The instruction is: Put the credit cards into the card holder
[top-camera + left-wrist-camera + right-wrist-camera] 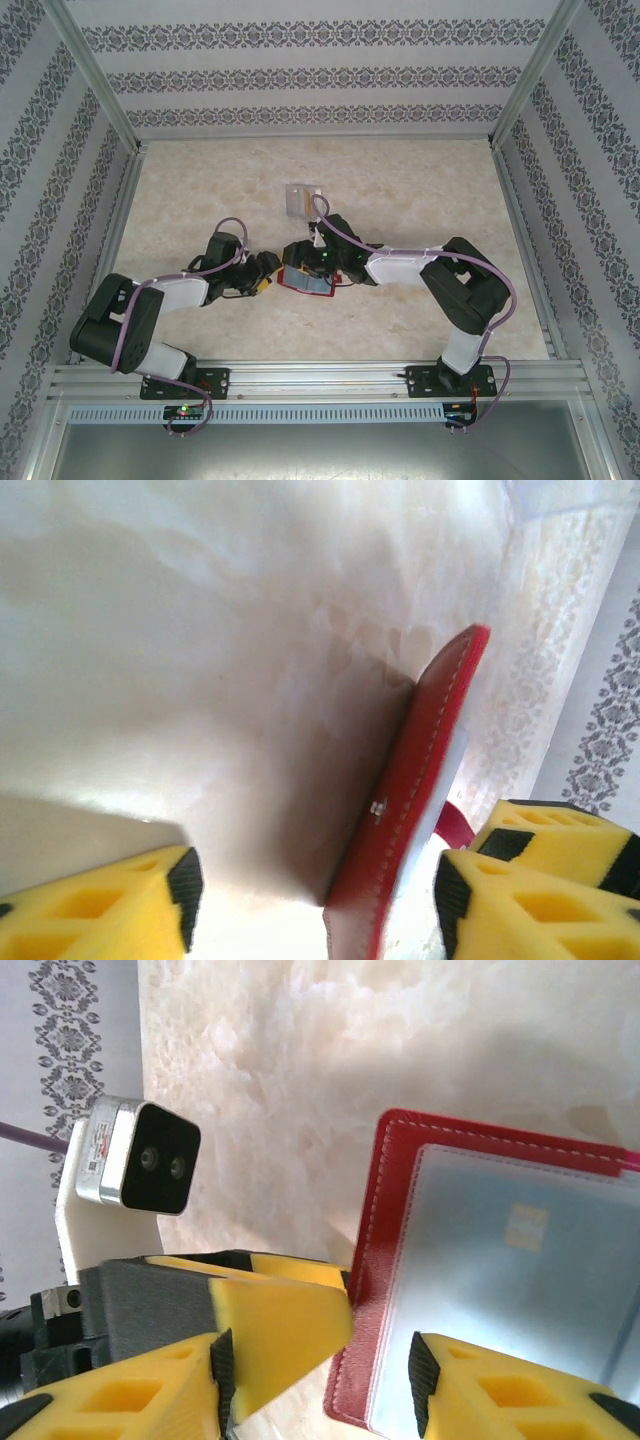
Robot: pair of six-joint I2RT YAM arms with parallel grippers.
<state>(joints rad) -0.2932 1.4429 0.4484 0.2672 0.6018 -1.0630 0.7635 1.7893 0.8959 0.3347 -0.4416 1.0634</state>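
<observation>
Card holder [400, 810] sits between the spread fingers [110, 910] of the left tool [318, 888], its red cover angled above the tabletop [150, 630]. Right tool [318, 1380] is also released, straddling the holder's corner just beside the left tool.

Both arms fold inward with elbows out, meeting at centre frame in the top view. The left gripper [262, 278] has its fingers [110, 905] spread wide. The right gripper [298, 262] has its fingers [500, 1395] parted, and its tips overlap the left's.

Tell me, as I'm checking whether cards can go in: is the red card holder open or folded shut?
Open. In the right wrist view the card holder shows its clear inner pockets, framed in red.
</observation>
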